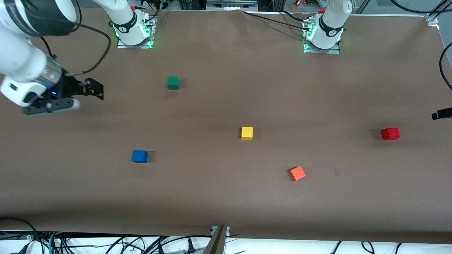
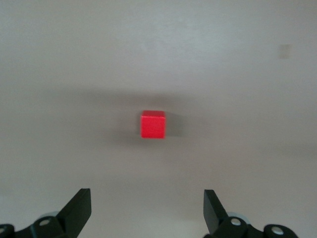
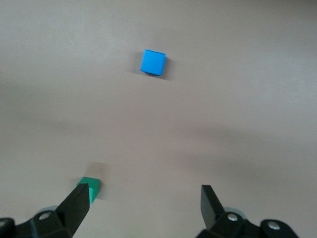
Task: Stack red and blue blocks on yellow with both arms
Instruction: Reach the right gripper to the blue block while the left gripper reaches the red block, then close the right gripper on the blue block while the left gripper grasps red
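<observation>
While both arms hang above the brown paper-covered table, five small matte cubes lie on it, one of each colour and all well apart: a deep red cube, a bright blue cube, a plain yellow cube, an orange-red cube and a green cube.

Two black two-finger grippers are in view. The right gripper hangs over the table at the right arm's end, its flat dark fingers spread wide with nothing between them and touching nothing. In its wrist view the blue cube sits well out ahead of the fingertips, while the green cube shows just beside one fingertip.

Only a dark tip of the left gripper shows in the front view, at the left arm's end, over the table near the red cube. Its wrist view shows its fingers likewise released and wide apart, empty, with the red cube ahead of them and centred between them.

From either claw the yellow cube is well away, resting flat mid-table between the blue and red cubes. All cubes look sharp-edged and equal in size; the orange-red one sits turned at an angle.
</observation>
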